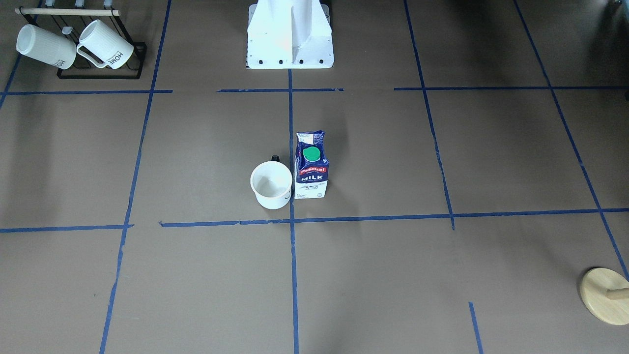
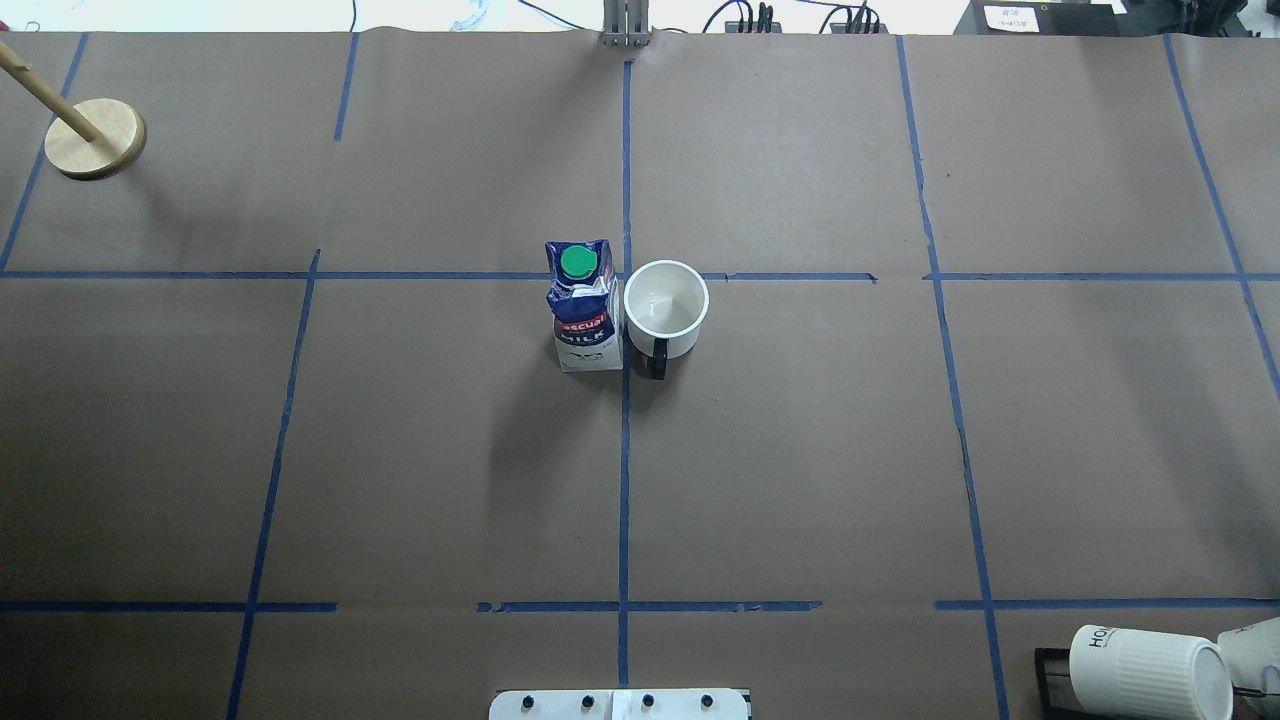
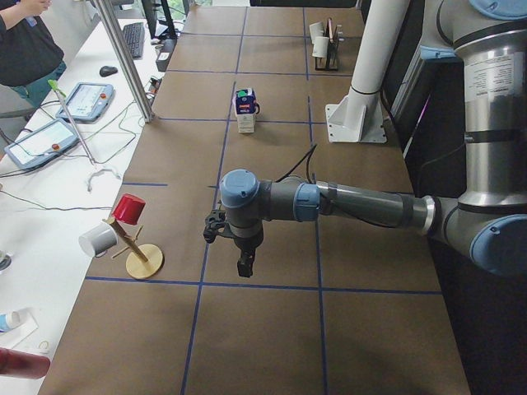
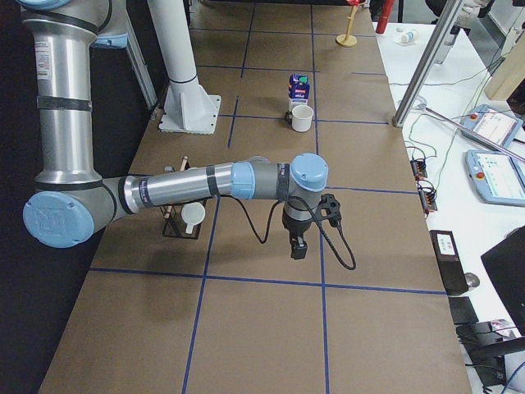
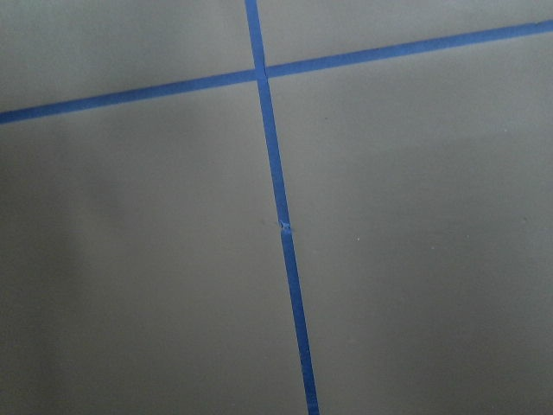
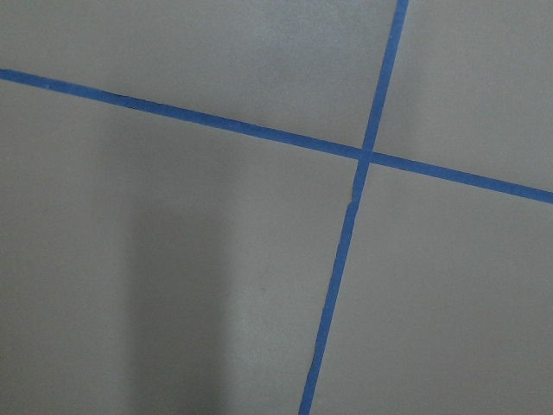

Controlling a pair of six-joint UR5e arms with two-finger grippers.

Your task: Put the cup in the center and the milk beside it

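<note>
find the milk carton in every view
Front-facing: milk centre, right of cup.
Overhead: milk centre, left of cup.
Exterior left: milk top middle, far.
Exterior right: milk top middle, above cup.
Left wrist: not in it.
Right wrist: not in it.
Landmark: the cup.

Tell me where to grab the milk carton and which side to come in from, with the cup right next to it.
Probably the flat body of the milk carton, below the green cap. It stands upright with the cup close on its robot's-right side, so come from above or the robot's left, jaws closing on the faces toward and away from the robot.
</note>
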